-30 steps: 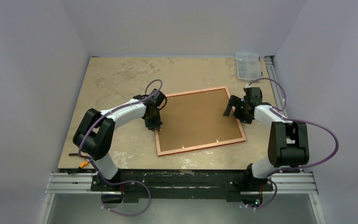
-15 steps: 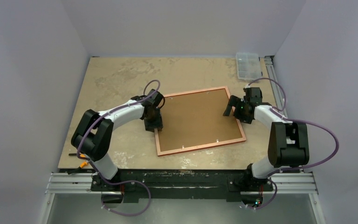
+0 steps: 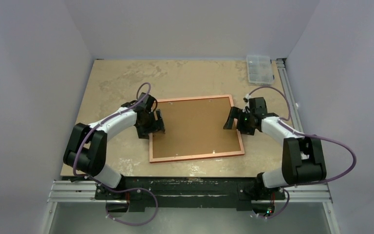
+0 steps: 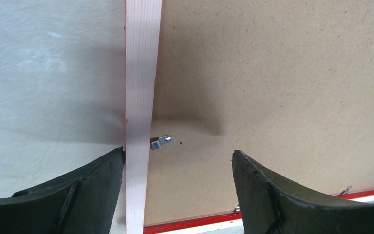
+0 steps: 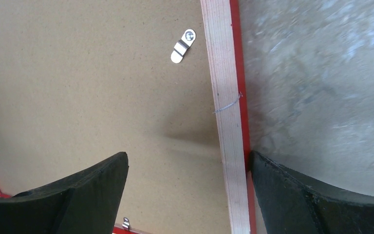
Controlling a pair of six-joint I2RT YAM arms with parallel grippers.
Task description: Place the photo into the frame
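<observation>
The frame (image 3: 197, 157) is lying back-up, long axis nine to three. The left gripper (image 3: 157, 122) is straddling its nine-o'clock rail and the right gripper (image 3: 231, 118) its three-o'clock rail, both gaping wide and holding nothing.

One frame (image 3: 197, 157), one board (image 3: 195, 127), at least three clips (image 4: 161, 142), one box (image 3: 260, 68), one bench (image 3: 121, 83), two arms: left arm (image 3: 112, 122), right arm (image 3: 277, 127).
</observation>
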